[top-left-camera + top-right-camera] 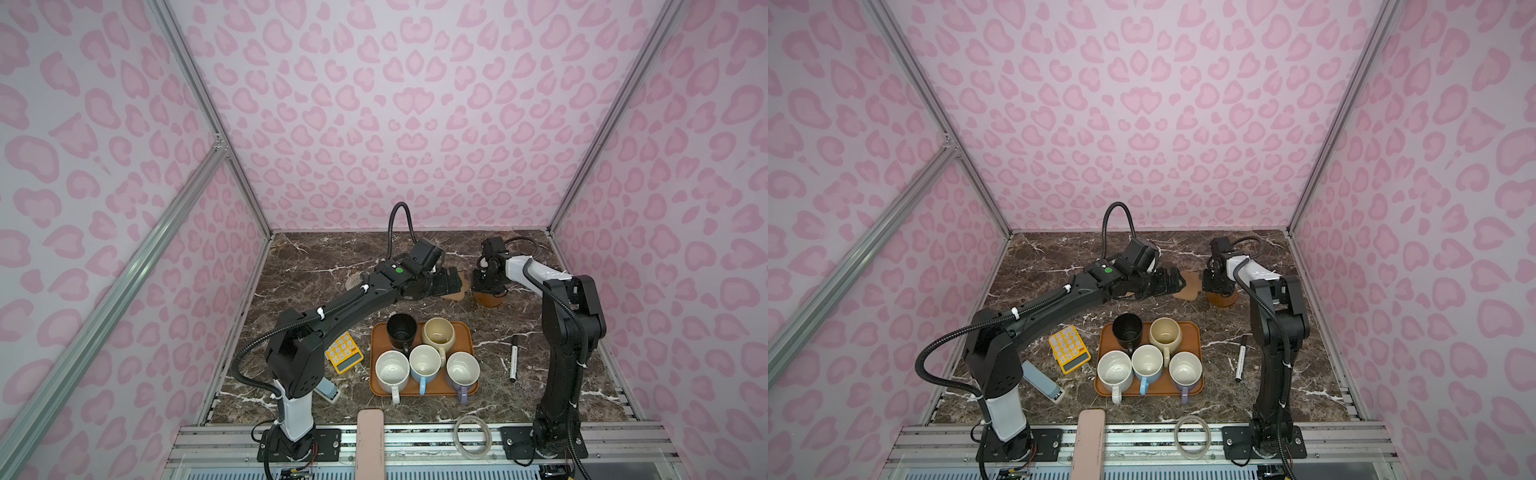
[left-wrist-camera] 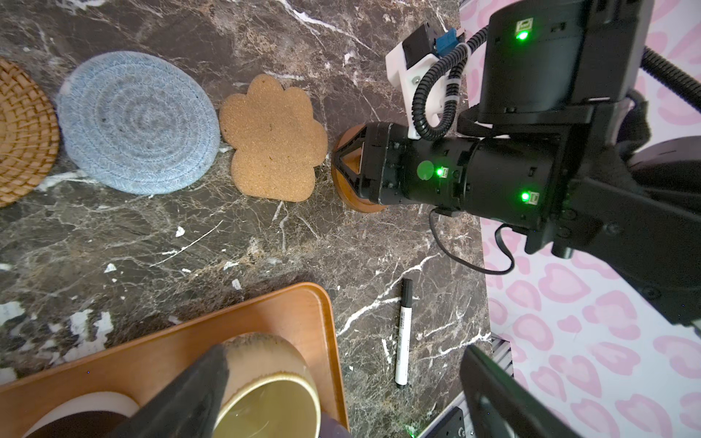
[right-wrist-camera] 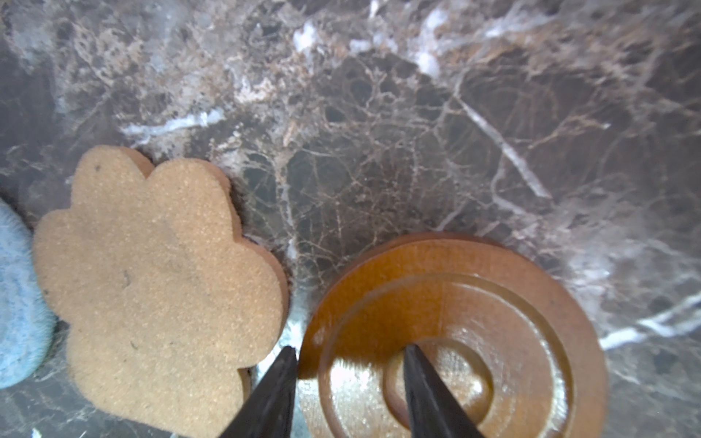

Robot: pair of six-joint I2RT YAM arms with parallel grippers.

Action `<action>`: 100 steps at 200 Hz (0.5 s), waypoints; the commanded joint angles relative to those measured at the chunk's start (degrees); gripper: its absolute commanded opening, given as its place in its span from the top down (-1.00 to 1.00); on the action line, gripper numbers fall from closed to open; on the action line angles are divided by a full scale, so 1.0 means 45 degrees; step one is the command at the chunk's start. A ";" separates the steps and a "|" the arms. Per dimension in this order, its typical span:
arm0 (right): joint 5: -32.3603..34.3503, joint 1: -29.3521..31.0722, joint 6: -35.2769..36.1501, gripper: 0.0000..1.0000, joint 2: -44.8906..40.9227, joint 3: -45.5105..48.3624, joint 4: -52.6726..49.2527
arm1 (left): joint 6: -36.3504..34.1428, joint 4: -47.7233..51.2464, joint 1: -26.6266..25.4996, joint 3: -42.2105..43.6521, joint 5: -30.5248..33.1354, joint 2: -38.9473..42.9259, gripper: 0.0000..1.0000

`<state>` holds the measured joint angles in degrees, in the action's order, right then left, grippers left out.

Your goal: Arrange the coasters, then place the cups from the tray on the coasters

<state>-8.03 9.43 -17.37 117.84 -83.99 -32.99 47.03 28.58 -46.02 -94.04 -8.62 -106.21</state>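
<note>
Coaster stage, and the right claw [image 3: 349, 352] is down on the dark-brown disc [image 3: 493, 303]. Its jaws are roughly half apart and astride the rim, one tip at the outer edge and the other in the recessed middle. Is it actually pinching? I cannot tell.

The disc closes the right end of a row on the far part of the worktop [image 1: 436, 409]. Running along that row are the tan rattan coaster [image 2: 22, 132], the light-blue woven coaster [image 2: 138, 123] and the flower-shaped coaster [image 2: 273, 140]. The flower-shaped one sits just beside the disc with a sliver of marble between them.

The left claw [image 1: 446, 283] hangs over that row with its jaws flung wide and nothing in them.

Nearer the front, all five cups stand in the tray [image 1: 462, 337]: the black cup [image 1: 401, 328], cream-yellow cup [image 1: 438, 332], white cup [image 1: 392, 372], blue-sided cup [image 1: 424, 365] and lavender-sided cup [image 1: 462, 370].

My read is that the disc needs to be left flat with room around it. Then the claw should come straight up so it doesn't drag the disc into its neighbour, and after that the cups begin.

The surface is dark brown marble with white veins, smooth-looking, so thin mats may well slide. A yellow calculator [image 1: 343, 353] and a marker pen [image 1: 514, 359] lie either side of the tray, and a clear ring [image 1: 473, 436] rests on the front rail. The walls [image 1: 415, 104] are pink blotch-print, framed in aluminium.
</note>
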 commanded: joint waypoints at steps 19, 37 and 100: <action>0.0189 0.0022 0.0099 0.05 0.0109 -0.0144 -0.0275 | 0.0044 -0.0005 0.0029 -0.0196 0.0082 -0.0059 -0.95; 0.0216 0.0028 0.0073 0.05 -0.0010 -0.0145 -0.0204 | 0.0031 0.0073 0.0027 -0.0177 0.0145 -0.0010 -0.95; -0.0514 -0.0206 -0.0080 0.05 0.0136 0.0135 0.0362 | 0.0130 0.0013 0.0014 -0.0058 0.0235 0.0120 -0.95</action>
<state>-8.56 8.97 -17.34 117.60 -83.99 -32.58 47.03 28.69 -46.04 -94.19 -8.58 -106.21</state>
